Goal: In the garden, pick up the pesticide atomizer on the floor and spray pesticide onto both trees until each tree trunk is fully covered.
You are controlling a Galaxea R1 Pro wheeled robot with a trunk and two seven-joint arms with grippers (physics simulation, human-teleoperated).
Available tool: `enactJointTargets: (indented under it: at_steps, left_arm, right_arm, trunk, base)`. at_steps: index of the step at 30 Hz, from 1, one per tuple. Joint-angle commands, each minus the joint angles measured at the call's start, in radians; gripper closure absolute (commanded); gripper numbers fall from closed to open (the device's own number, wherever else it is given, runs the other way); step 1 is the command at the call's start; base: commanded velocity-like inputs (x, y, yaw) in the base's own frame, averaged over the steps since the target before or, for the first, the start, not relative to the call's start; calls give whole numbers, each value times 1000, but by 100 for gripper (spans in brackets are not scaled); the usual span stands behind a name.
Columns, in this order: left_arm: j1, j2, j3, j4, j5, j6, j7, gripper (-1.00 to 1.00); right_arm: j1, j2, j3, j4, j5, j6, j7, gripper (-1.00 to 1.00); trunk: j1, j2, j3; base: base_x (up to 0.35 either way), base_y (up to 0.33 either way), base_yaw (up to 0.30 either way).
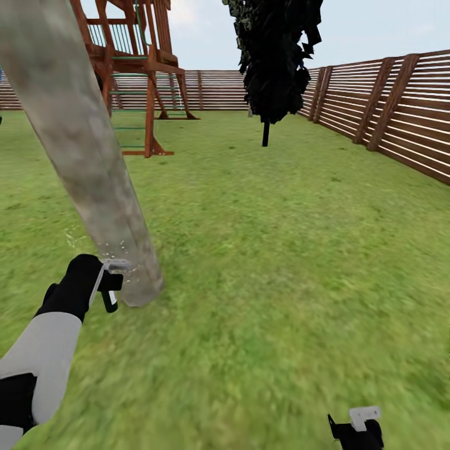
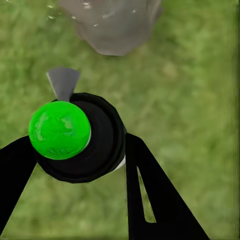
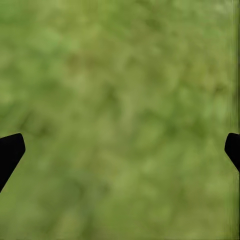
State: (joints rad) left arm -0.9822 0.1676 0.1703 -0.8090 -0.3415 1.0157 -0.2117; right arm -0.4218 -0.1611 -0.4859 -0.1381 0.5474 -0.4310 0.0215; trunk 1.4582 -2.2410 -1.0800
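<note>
My left gripper is shut on the pesticide atomizer, low over the lawn and right beside the base of a thick grey-brown tree trunk. In the left wrist view the atomizer is a black round body with a bright green cap and a grey nozzle pointing at the trunk's foot; black fingers clamp it from both sides. Fine white pesticide specks float at the trunk's lower part, and specks dot the bark. My right gripper hangs open over bare grass.
A wooden play tower with a ladder stands behind the trunk. A dark-leaved tree on a thin stem rises further back. The slatted brown fence runs along the right and far side. Lawn spreads to my right.
</note>
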Motion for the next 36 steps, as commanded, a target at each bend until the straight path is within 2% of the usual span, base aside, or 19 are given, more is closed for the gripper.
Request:
enactJointTargets:
  at_steps: [1,20,29,36]
  left_arm:
    - [0,0,0,0,-1,0,0,100]
    - [7,0,-1,2,-2,0,1,100]
    - [10,12,-5,1,-5,0,5,100]
    - [10,4,-5,1,-6,0,5,100]
  right_arm:
    - [0,0,0,0,0,0,0,-100]
    - [0,0,0,-1,-1,0,0,-100]
    - [0,1,1,-1,-1,0,0,-100]
    - [0,1,1,-1,-1,0,0,-100]
  trunk:
    - [0,0,0]
    - [0,0,0]
    - [0,0,0]
    - [0,0,0]
  base:
    - [225,-203,1]
    - [231,-190,4]
    - [184,-220,259]
    - [168,-231,278]
